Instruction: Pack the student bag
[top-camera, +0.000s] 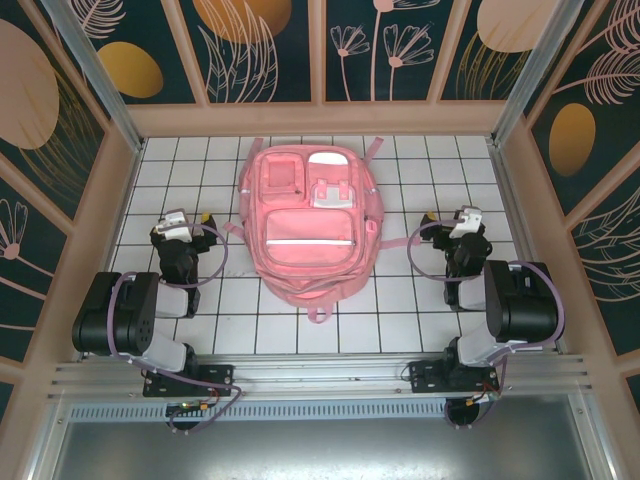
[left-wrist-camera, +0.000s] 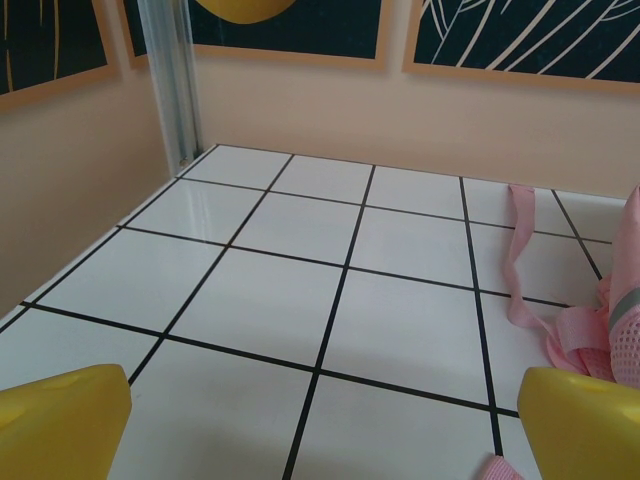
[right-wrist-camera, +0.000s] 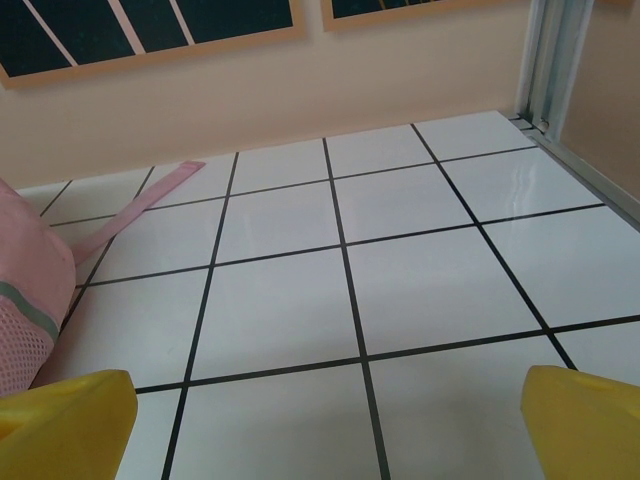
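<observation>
The student bag (top-camera: 310, 225) lies flat in the middle of the white gridded desk (top-camera: 400, 310), front pockets facing up, top toward the far wall. Its inside is hidden, so its contents cannot be told. A pink left strap (left-wrist-camera: 520, 255) trails from it across the tiles, and a right strap (right-wrist-camera: 140, 205) does so on the other side. The left arm (top-camera: 130, 320) sits folded at the near left, wrist aimed toward the far side, beside the bag but apart from it. The right arm (top-camera: 515, 300) mirrors it at the near right. The left fingers (left-wrist-camera: 65, 420) are released and spread wide over bare tile, grasping nothing. The right fingers (right-wrist-camera: 70, 420) are the same.
</observation>
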